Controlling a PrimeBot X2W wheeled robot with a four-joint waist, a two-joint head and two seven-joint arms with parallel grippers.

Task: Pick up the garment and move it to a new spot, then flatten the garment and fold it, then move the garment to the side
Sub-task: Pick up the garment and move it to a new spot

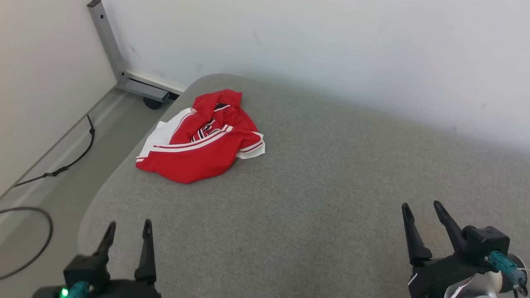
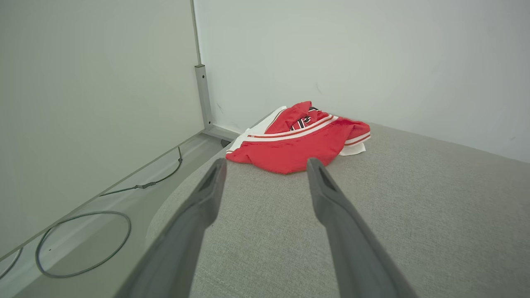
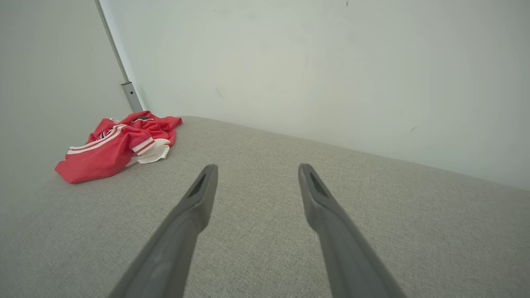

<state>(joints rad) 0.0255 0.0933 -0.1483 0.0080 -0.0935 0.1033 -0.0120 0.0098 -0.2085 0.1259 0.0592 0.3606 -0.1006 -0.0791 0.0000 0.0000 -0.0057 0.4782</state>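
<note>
While left hand [image 1: 129, 225] and right hand [image 1: 422, 205] gape empty, the garment [image 1: 203, 145] half-hides its print.

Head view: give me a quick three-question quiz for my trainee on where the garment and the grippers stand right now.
1. True or false: the red and white garment lies flattened and folded on the grey cushioned surface.
2. Which gripper is nearer the garment? A. the left gripper B. the right gripper C. both are equally near
3. Fill the blank: both grippers' jaws stand ___ and hold nothing.

Key
1. False: it lies crumpled in a heap near the surface's far left edge.
2. A
3. open
</note>
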